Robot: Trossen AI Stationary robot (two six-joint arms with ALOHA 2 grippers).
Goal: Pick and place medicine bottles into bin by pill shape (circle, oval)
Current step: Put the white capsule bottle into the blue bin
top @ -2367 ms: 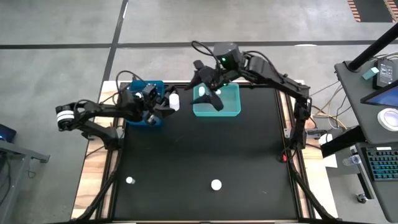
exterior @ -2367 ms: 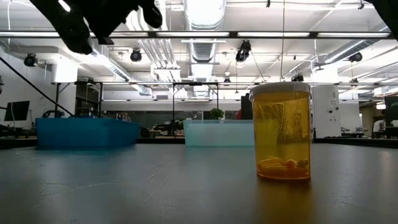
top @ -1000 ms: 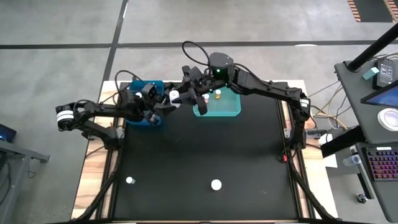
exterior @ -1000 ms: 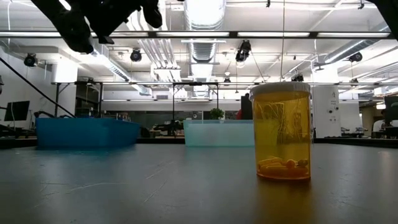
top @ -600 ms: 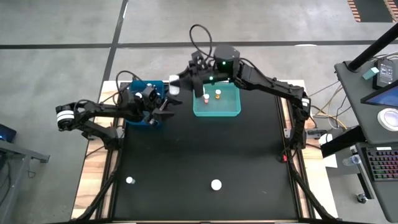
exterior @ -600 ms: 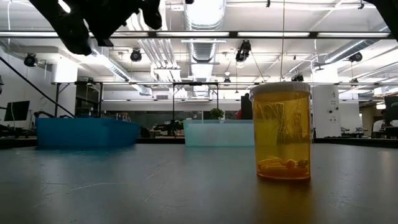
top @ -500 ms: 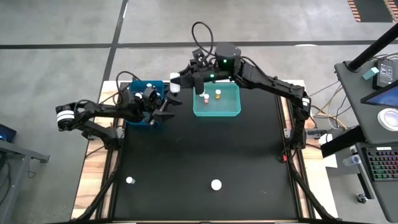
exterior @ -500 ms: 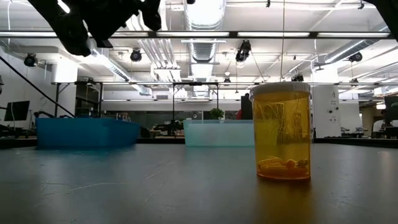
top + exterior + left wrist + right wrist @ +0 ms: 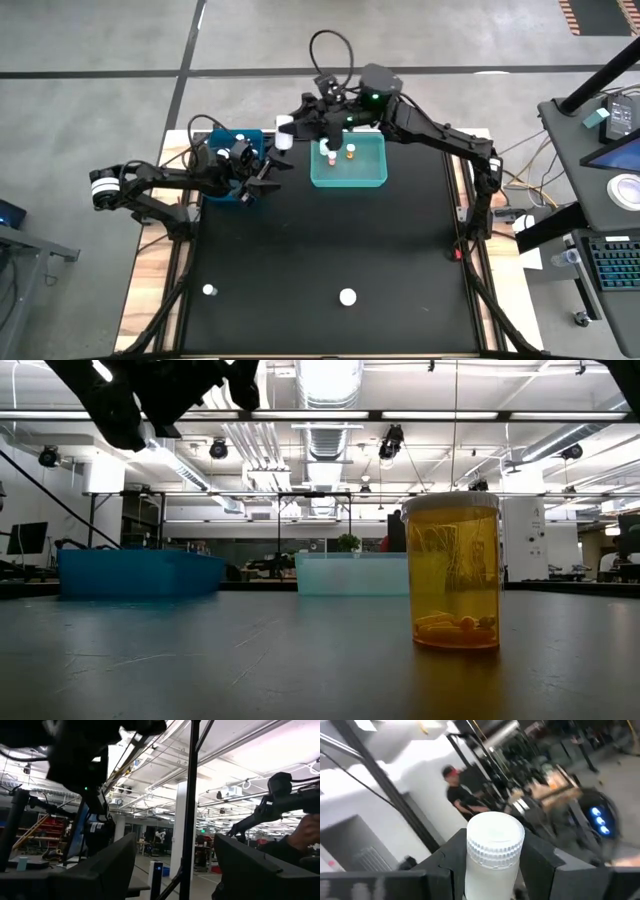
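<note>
High view: both arms meet at the far edge of the black table, up by the two bins.
Right gripper: pinching a small white ribbed-cap bottle, cap showing upright between the dark fingers in the right wrist view, carried in the gap between the bins.
Why it is held there: my read is a sorting call is in hand, circle or oval, with either bin close by.
Left gripper: fingers spread wide, nothing between them in the left wrist view, hanging just off the dark blue bin.
Pale teal bin: already has a white bottle and an amber one standing inside.
Waiting on the near table: one tiny white-capped bottle at the left, and the amber pill bottle with white cap, upright, pills lying at its bottom.
Room beyond: a person in a cap shows past the held bottle.
</note>
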